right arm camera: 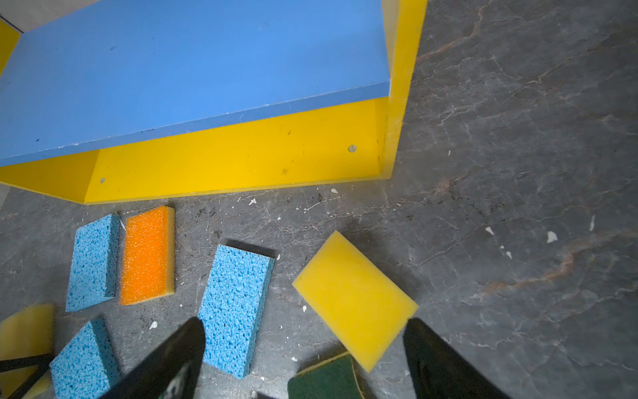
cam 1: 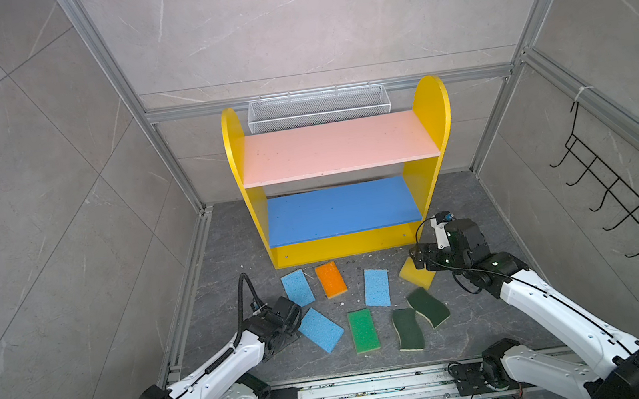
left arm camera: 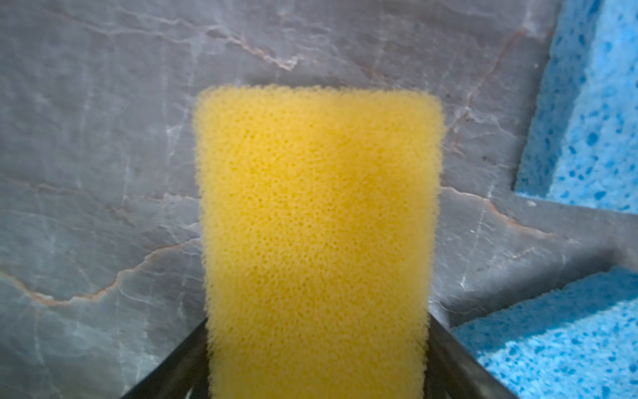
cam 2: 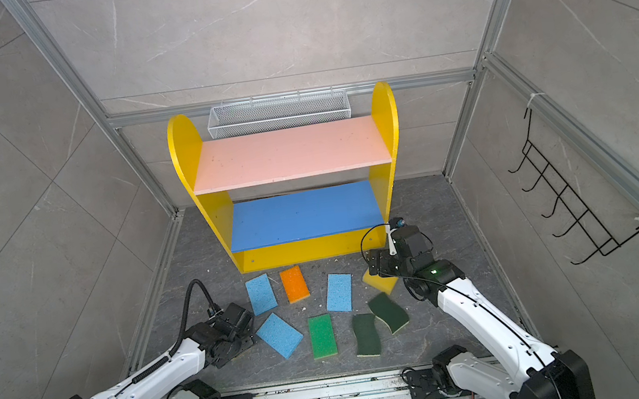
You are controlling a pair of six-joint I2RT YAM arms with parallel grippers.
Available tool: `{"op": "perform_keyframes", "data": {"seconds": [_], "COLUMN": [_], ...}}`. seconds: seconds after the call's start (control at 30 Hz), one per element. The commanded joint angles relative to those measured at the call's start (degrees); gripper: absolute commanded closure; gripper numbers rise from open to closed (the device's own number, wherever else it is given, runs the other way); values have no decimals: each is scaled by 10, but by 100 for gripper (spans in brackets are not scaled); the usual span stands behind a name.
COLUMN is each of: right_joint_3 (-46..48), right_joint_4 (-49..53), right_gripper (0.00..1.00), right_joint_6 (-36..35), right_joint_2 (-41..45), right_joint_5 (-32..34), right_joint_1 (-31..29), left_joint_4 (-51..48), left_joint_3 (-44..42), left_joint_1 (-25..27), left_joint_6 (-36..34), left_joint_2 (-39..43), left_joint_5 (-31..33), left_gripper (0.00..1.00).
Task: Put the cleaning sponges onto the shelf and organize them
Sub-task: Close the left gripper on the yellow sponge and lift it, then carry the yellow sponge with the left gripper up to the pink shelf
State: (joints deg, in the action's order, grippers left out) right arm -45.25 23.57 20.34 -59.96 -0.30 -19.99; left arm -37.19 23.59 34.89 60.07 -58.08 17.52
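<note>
The yellow shelf (cam 1: 350, 242) stands at the back, its pink and blue boards bare. On the floor before it lie three light blue sponges (cam 1: 297, 287), an orange one (cam 1: 331, 279), a bright green one (cam 1: 363, 330) and two dark green scourers (cam 1: 408, 329). My left gripper (left arm camera: 317, 345) is low at the front left, and its fingers (left arm camera: 445, 349) press both sides of a thick yellow sponge (left arm camera: 317, 207). This sponge is hidden under the wrist in both top views. My right gripper (right arm camera: 303, 359) hangs open well above a second yellow sponge (right arm camera: 355, 297) near the shelf's right foot.
A white wire mesh basket (cam 1: 318, 108) hangs behind the shelf. A black wire hook rack (cam 1: 618, 190) is on the right wall. Aluminium rails (cam 1: 376, 386) run along the front edge. Small crumbs dot the dark stone floor (right arm camera: 518, 172).
</note>
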Motion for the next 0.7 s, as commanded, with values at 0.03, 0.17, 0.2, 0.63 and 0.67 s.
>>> {"op": "perform_keyframes", "data": {"seconds": [0.03, 0.17, 0.2, 0.63, 0.67], "right_joint_3": [-23, -30, -32, -51, -51], "right_joint_4": [18, 23, 25, 37, 39], "right_gripper": [9, 8, 8, 10, 10], "right_joint_6": [-14, -19, -19, -24, -24], "right_joint_2": [-6, -11, -11, 13, 14], "right_joint_5": [-5, -11, -11, -19, -18], "right_joint_1": [-3, -3, -3, -4, -3], "left_joint_4": [-17, -88, -107, -274, -284], "left_joint_3": [0, 40, 55, 339, 362], "left_joint_1": [1, 2, 1, 6, 6], "left_joint_6": [9, -11, -17, -136, -144], "left_joint_2": [36, 60, 60, 50, 49], "left_joint_5": [-14, 2, 6, 22, 25], "left_gripper": [33, 34, 34, 41, 41]}}
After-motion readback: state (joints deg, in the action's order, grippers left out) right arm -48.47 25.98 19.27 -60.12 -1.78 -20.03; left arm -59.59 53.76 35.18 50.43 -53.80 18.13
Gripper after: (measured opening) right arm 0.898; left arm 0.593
